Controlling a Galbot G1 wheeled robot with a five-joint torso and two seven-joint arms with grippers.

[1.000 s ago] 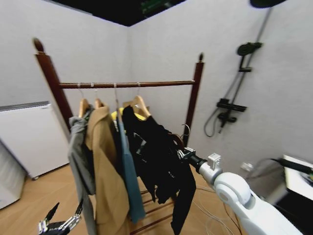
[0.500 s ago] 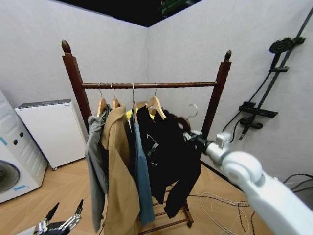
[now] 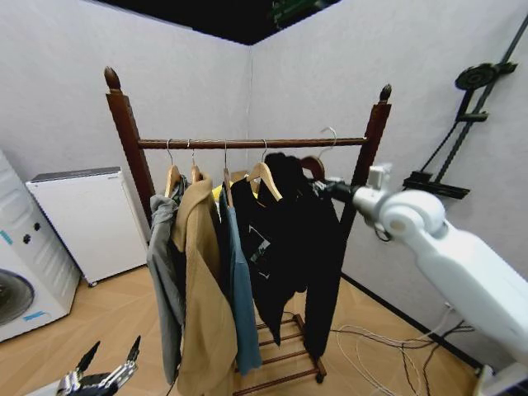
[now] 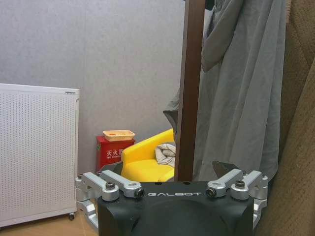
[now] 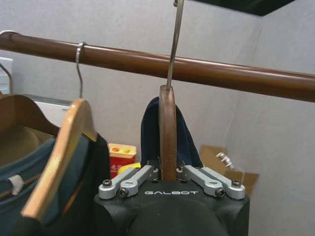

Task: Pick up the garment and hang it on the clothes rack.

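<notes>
My right gripper [image 3: 320, 188] is shut on the dark brown wooden hanger [image 5: 167, 130] of the garment [image 3: 318, 247], a long black coat hanging down in front of the right post. The hanger's wire hook [image 3: 330, 132] rises just above the horizontal rail [image 3: 247, 143] of the clothes rack [image 3: 124, 140]. In the right wrist view the hook wire [image 5: 173, 44] crosses in front of the rail [image 5: 246, 76] and its top is cut off. My left gripper [image 3: 106, 375] hangs open and low beside the left post [image 4: 191, 88].
On the rail hang a grey garment [image 3: 163, 272], a tan coat [image 3: 202, 305], a blue piece [image 3: 241, 305] and a black top with a white print [image 3: 260, 247]. A washing machine [image 3: 21, 285] and a white cabinet [image 3: 87, 219] stand left. There is a black shower stand [image 3: 462, 124] on the right and cables [image 3: 371, 338] on the floor.
The camera swung left a second ago, then held still. My right arm has lifted the black garment, bringing its hanger hook from below the rail up to rail height. The left gripper has not moved.
</notes>
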